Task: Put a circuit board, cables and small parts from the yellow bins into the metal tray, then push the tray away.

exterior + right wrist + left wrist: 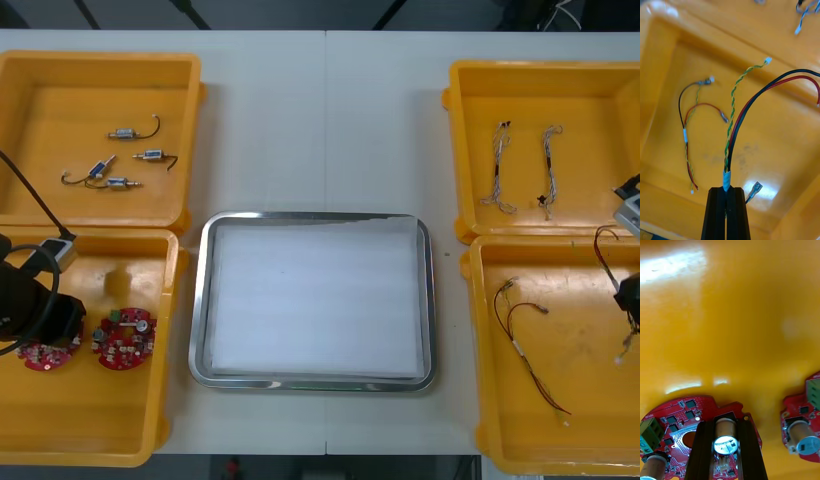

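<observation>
In the near left yellow bin [150, 420] my left gripper [48, 332] [726, 424] is shut on the metal cylinder standing on a round red circuit board [42, 356] [681, 416]. A second red circuit board [125, 338] [803, 420] lies just beside it. Over the near right yellow bin [500, 440] my right gripper [630, 296] [726, 189] is shut on a red, black and yellow cable [732, 123] at its taped middle. Another red and yellow cable [520, 340] [687, 138] lies on that bin's floor. The metal tray [197, 300], white inside, holds nothing.
The far left yellow bin [30, 70] holds several small metal parts [122, 133]. Two twisted blue and white cables [497, 165] lie in the far right yellow bin [470, 90]. The bins flank the tray closely on both sides.
</observation>
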Robot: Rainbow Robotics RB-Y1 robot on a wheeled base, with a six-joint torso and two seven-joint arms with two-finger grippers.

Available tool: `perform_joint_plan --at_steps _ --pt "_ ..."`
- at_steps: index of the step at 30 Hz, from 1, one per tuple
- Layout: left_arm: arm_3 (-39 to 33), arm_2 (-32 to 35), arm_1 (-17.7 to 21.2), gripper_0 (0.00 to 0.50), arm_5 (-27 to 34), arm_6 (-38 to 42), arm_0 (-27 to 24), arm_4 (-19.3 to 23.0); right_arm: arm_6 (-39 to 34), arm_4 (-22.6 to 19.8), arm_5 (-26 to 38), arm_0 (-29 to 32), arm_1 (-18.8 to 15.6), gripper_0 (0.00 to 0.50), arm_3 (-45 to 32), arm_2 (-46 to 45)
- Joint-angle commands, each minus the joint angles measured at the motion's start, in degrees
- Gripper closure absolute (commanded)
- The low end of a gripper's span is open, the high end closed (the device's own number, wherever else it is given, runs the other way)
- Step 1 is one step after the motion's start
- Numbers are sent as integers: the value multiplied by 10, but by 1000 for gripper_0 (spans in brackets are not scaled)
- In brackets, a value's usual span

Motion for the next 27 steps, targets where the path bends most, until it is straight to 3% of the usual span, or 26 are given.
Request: perform_joint_plan --at_steps 1,6,10,16,23,27 --pt "-14 3 51 500 -3 -3 1 -3 26 -15 4 -45 -2 500 -19 -14" --pt "-21 36 52 500 30 -6 1 10 27 -24 4 -70 -28 500 -21 5" --pt "-30 87 52 500 82 -6 2 50 22 -37 4 -81 -48 500 -25 14" --pt "-39 187 51 500 170 -2 14 107 16 -66 4 -89 -72 500 -25 15" --pt "-46 331 42 500 259 9 38 150 4 -78 4 -102 -97 500 -25 39" --pt "-56 378 34 500 299 17 38 156 -2 -84 4 -104 -97 500 -25 41"
